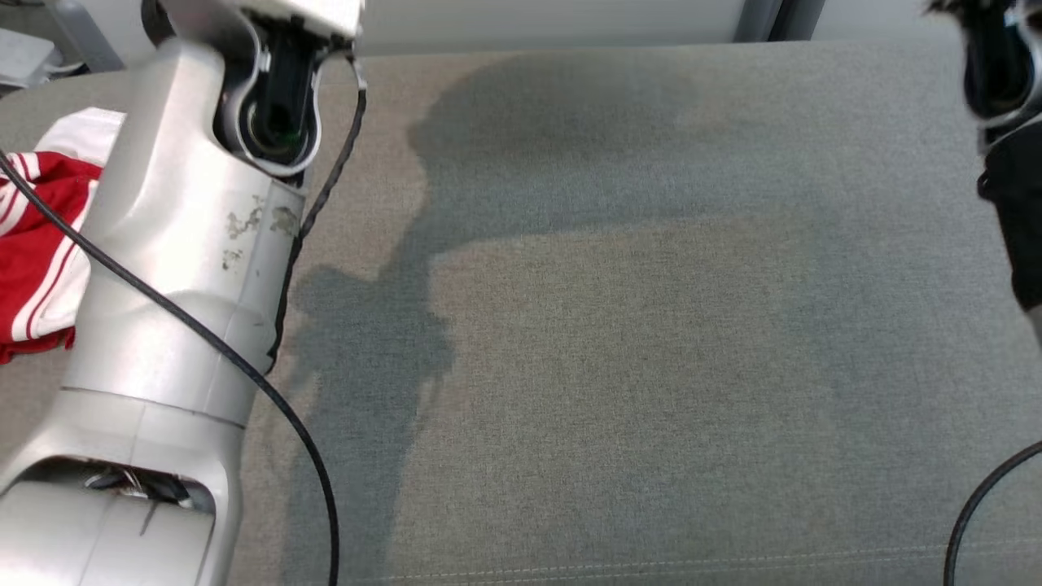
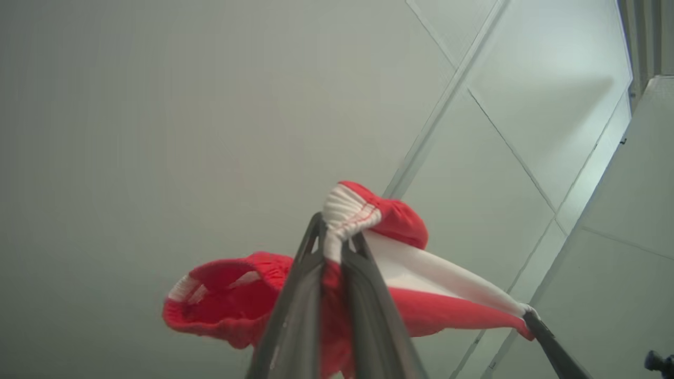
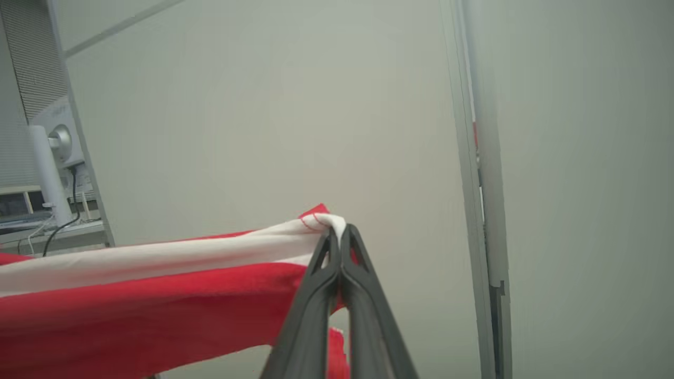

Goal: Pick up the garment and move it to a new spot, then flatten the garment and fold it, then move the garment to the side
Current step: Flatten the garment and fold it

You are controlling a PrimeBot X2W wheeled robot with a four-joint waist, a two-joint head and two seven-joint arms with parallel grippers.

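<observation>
Now, left pincer [image 2: 338, 231]: pressed together on a white ribbed band of the garment [image 2: 421, 310], with a gathered red bunch poking out just past the fingertips.
Garment, position: lifted clear and strung between the two pincers. From the left pincer it runs as a white-and-red strip to the other pincer's tip, and a loose red loop with an elastic-looking rim sags on the far side of the left fingers.
Right pincer [image 3: 339, 231]: pressed together, pinching a white stitched edge right at its tips. The cloth stretches away from it towards the other arm.
Handling, as a judgement: light, limp and soft, with no stiffness of its own. It should drape and fold wherever it is unsupported, and the smooth weave may slip out of a shallow pinch.
Where to hold: the ribbed band and hemmed edges, which are thicker and give the fingers something to bite. Two well-separated points keep it spread.
Materials and shapes: red knit-like fabric with broad white stripes, a gathered elastic rim and red stitching on the white hem. It is possibly a pair of shorts.
Table [image 1: 619, 342]: below the pincers, covered in coarse grey-green woven cloth, flat, with a stitched seam along the near edge.
</observation>
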